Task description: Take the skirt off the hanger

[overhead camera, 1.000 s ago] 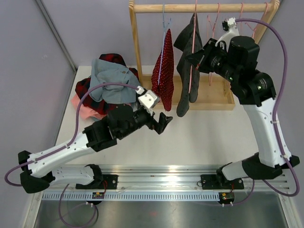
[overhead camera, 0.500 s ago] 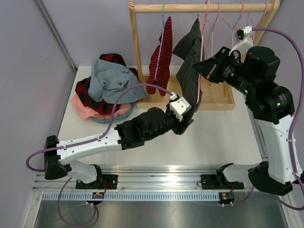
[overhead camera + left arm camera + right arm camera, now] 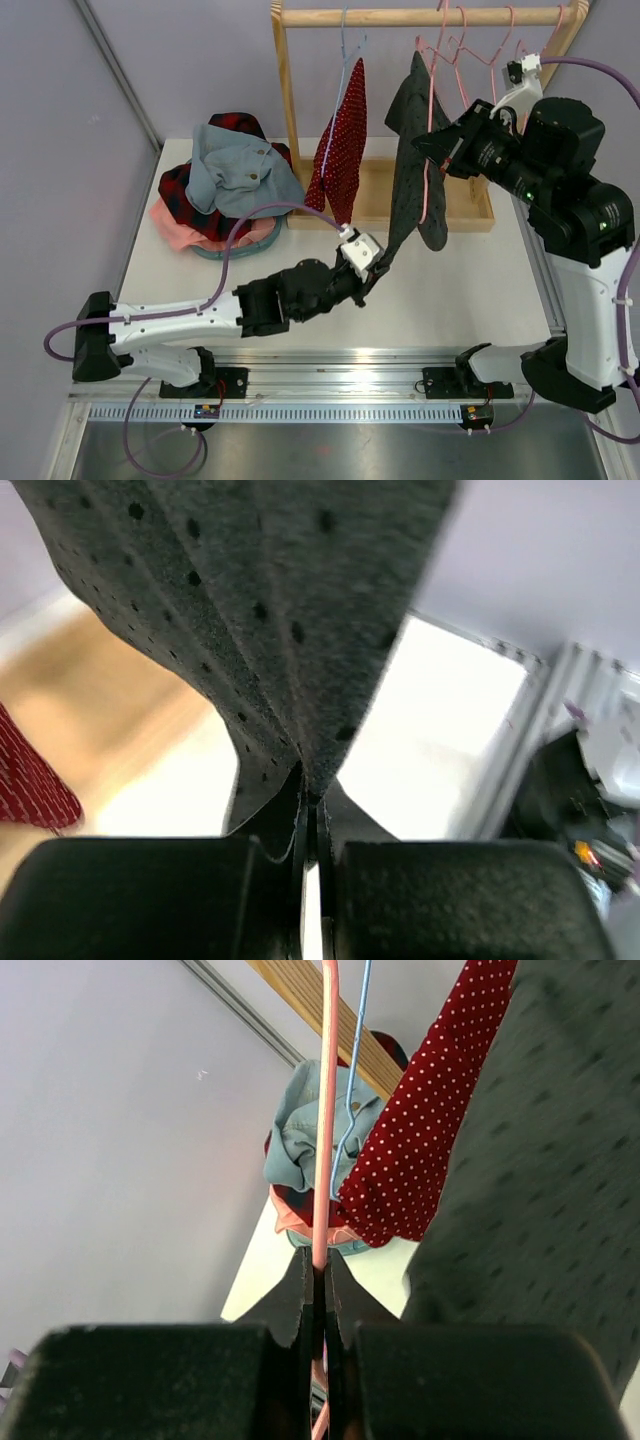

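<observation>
Light: bright and soft, the same all over the room
Shadows: only faint grey ones on the table [image 3: 450,290]
Glare: the table shines white in the left wrist view
Blur: the grey skirt [image 3: 250,600] looks fuzzy up close in both wrist views
Sharp: the top view is clear

Clothes pile [image 3: 228,175] on table [image 3: 450,290], left of rack [image 3: 288,110]; skirt [image 3: 408,130] right of neighbouring garment [image 3: 340,145].

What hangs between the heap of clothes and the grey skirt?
A red white-dotted garment, hung from the wooden rail; the top view shows it.
</observation>
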`<state>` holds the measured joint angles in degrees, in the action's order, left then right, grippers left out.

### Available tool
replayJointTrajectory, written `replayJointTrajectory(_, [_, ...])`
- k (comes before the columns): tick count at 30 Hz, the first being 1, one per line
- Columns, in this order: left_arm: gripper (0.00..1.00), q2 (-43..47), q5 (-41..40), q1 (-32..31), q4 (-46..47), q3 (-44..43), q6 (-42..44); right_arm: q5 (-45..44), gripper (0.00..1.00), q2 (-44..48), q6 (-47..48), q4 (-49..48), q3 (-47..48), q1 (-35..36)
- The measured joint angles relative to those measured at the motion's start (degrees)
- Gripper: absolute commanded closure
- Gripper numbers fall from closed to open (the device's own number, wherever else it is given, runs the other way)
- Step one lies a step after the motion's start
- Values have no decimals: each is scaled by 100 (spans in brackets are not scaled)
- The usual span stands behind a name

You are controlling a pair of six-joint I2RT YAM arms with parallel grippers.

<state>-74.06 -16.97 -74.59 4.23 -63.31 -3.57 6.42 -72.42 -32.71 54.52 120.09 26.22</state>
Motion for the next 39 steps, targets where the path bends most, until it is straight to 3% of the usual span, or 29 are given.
replayJointTrajectory(4, [100,538,-297,-621,463,1355,-608,-24,100,-658,181,553,809,26])
replayJointTrajectory(9, [100,887,-1224,-2151,385,2605,-1897,-107,100,-1233,505,1191,1665,79])
replayJointTrajectory(14, [100,973,-1895,-3748,-1287,2684,-3289,-376,100,-1060,522,516,1429,48])
replayJointTrajectory(18, [100,968,-2323,-4050,-2485,2345,-3799,-431,100,-815,455,31,776,15])
replayJointTrajectory(23, [100,866,-3077,-4048,-3641,1346,-3886,-234,100,-1126,271,-564,474,-232])
replayJointTrajectory(27, [100,876,-3576,-3786,-4247,505,-3467,85,100,-1547,17,-1086,334,-538])
replayJointTrajectory(33, [100,1478,-3536,-2090,-4170,214,-1832,726,100,-1978,-485,-1683,168,-977])
replayJointTrajectory(39, [100,1504,-3093,-243,-3969,-669,-337,1268,100,-2260,-879,-2179,-127,-1220])
